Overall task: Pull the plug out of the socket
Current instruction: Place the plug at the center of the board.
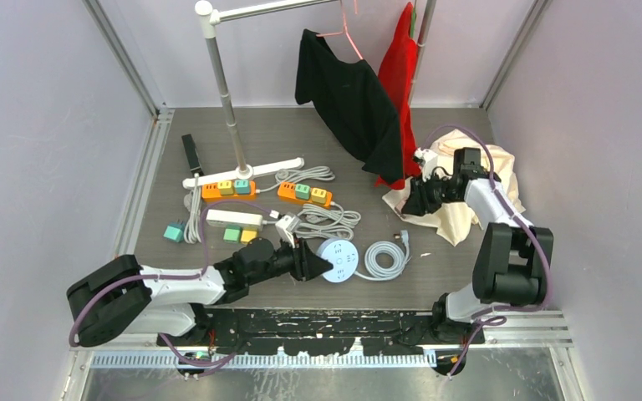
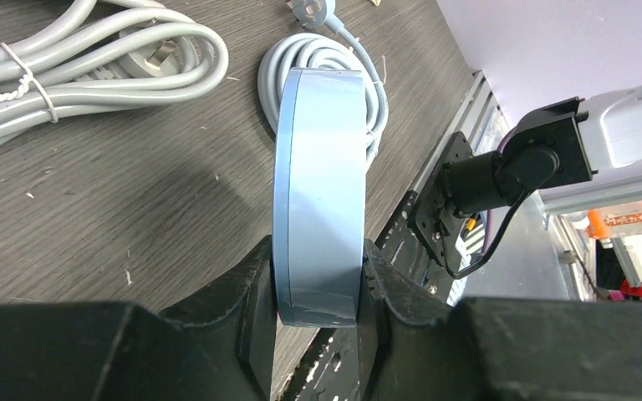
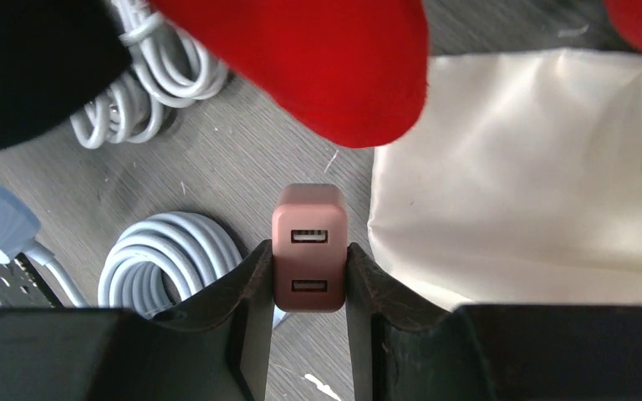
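The socket (image 1: 338,261) is a round light-blue disc near the table's front. My left gripper (image 1: 313,263) is shut on its rim; in the left wrist view the socket (image 2: 322,184) stands on edge between the two black fingers of this gripper (image 2: 318,276). The plug (image 3: 310,246) is a small pink block with two USB ports. My right gripper (image 3: 310,267) is shut on its sides and holds it above the table, apart from the socket. In the top view the right gripper (image 1: 410,200) hangs by the cream cloth, and the plug is hard to make out there.
A coiled grey cable (image 1: 384,259) lies right of the socket. Two orange power strips (image 1: 226,190) (image 1: 305,194), a white strip (image 1: 234,219) and loose adapters lie at the left. A clothes rack pole (image 1: 226,100) with a black shirt (image 1: 347,92) and red garment (image 1: 397,75) stands behind. Cream cloth (image 1: 460,209) lies at the right.
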`<state>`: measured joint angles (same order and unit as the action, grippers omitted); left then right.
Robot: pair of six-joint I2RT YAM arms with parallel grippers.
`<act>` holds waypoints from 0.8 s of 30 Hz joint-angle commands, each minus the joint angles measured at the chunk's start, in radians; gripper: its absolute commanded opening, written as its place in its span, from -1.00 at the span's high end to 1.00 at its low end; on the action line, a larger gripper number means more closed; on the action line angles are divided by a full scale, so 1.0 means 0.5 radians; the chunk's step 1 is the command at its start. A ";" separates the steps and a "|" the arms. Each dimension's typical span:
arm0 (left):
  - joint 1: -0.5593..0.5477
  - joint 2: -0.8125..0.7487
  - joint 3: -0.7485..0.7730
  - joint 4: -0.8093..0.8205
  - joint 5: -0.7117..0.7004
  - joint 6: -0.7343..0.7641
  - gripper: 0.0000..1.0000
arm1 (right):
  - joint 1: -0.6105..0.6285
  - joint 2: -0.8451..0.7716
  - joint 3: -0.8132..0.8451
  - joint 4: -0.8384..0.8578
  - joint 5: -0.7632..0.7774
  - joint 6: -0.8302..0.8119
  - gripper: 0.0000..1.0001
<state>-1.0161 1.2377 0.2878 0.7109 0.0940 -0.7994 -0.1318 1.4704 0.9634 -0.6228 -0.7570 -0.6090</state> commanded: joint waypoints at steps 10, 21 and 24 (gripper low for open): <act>-0.062 -0.052 0.016 0.099 -0.013 0.159 1.00 | 0.006 0.221 0.135 0.142 0.382 0.493 0.17; -0.145 -0.117 0.016 0.106 -0.033 0.262 1.00 | -0.094 -0.179 0.115 0.092 0.284 0.332 -0.22; -0.169 -0.156 0.019 0.104 -0.033 0.336 1.00 | -0.178 -0.352 0.061 -0.064 -0.163 0.065 -0.24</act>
<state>-1.0798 1.2121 0.2874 0.6922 0.0673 -0.6968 -0.1738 1.4197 0.9913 -0.5854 -0.5854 -0.4259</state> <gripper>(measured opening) 0.332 0.608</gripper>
